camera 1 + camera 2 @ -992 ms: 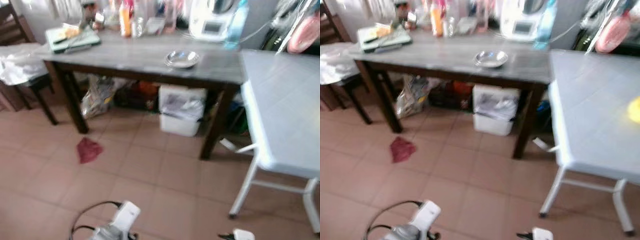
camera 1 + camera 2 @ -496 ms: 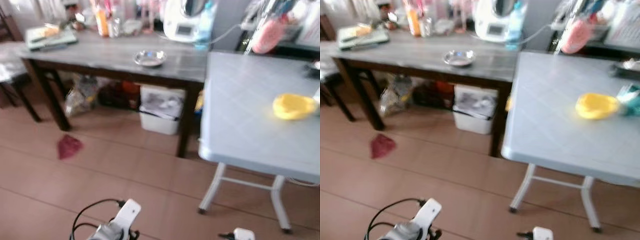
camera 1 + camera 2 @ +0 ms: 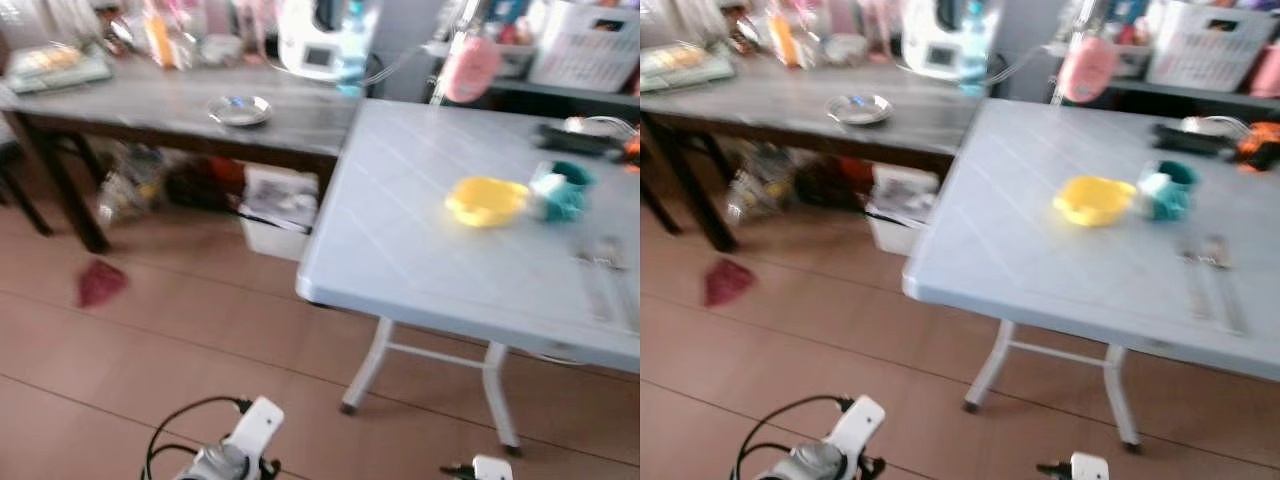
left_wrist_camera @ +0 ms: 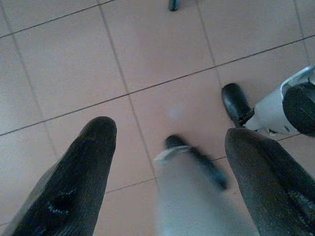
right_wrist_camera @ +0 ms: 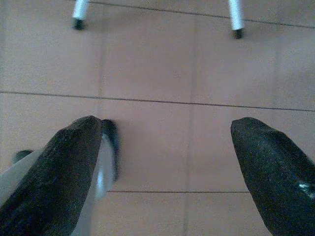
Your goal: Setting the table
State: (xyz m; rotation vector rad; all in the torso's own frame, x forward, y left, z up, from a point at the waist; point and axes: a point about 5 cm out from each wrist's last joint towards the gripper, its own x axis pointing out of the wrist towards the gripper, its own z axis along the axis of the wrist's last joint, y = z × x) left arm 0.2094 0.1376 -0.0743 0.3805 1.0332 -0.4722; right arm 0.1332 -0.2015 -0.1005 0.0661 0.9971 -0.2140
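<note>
I am in the approach step, facing a white folding table (image 3: pixel 420 270) that stands on my right, with a dark wooden table (image 3: pixel 150 105) beyond it on the left. Both arms hang low over the tiled floor (image 4: pixel 64 64): the left gripper (image 4: pixel 167 162) has its fingers spread wide with nothing between them, and the right gripper (image 5: pixel 167 162) is likewise spread and empty. On the white table lie a yellow bowl (image 3: pixel 485 200), a teal cup (image 3: pixel 560 190) just beside it on the right, and what looks like blurred cutlery (image 3: pixel 1212 275) nearer the right edge. A metal dish (image 3: pixel 238 109) sits on the wooden table. I judge nothing is laid yet; next I need to close in on the white table and raise an arm toward the tableware
</note>
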